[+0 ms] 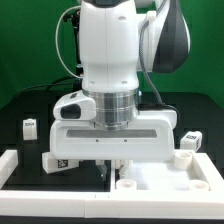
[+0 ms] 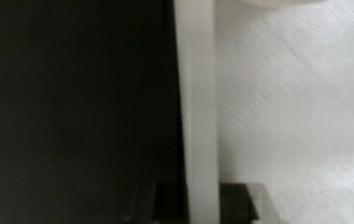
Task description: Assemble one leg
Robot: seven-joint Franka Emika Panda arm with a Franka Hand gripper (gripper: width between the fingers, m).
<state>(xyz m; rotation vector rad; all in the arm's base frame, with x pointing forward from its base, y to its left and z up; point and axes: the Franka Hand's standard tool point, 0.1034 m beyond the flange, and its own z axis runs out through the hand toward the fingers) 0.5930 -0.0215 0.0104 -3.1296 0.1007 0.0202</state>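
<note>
Small white legs with black-and-white tags lie on the dark table: one at the exterior view's left [image 1: 30, 126], one close to the hand [image 1: 56, 160], one at the right [image 1: 190, 139]. My gripper [image 1: 108, 166] points straight down at the left edge of the large white panel with round holes [image 1: 170, 182]. In the wrist view my gripper [image 2: 199, 200] straddles the panel's upright rim [image 2: 195, 90]. A dark finger [image 2: 163, 200] lies against each side of the rim, with no gap showing. No leg shows in the wrist view.
A white U-shaped wall [image 1: 14, 166] borders the table along the exterior view's left and front. The wall also runs along the panel's right side. Green backdrop behind the arm.
</note>
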